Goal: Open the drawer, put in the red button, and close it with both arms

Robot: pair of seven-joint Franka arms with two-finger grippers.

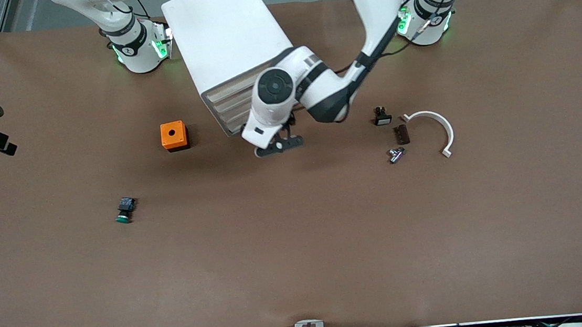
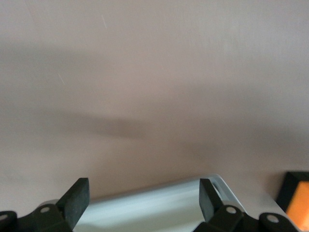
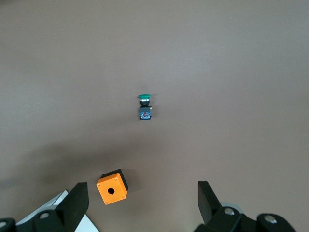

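The white cabinet (image 1: 228,42) stands between the arm bases, its stacked beige drawer fronts (image 1: 228,108) all pushed in and partly covered by the left arm. My left gripper (image 1: 279,144) hangs open just in front of the lowest drawer. In the left wrist view its open gripper (image 2: 143,198) has a blurred white cabinet edge (image 2: 154,205) between the fingers and grips nothing. My right gripper (image 3: 143,198) is open and empty, high over the table above the orange box (image 3: 112,187); it shows partly at the left edge of the front view. The red button is out of view.
An orange box with a hole (image 1: 174,136) sits beside the cabinet toward the right arm's end. A green-capped button (image 1: 125,209) lies nearer the front camera. Toward the left arm's end lie a small black part (image 1: 382,116), a brown piece (image 1: 401,134), a metal part (image 1: 395,154) and a white arc (image 1: 438,129).
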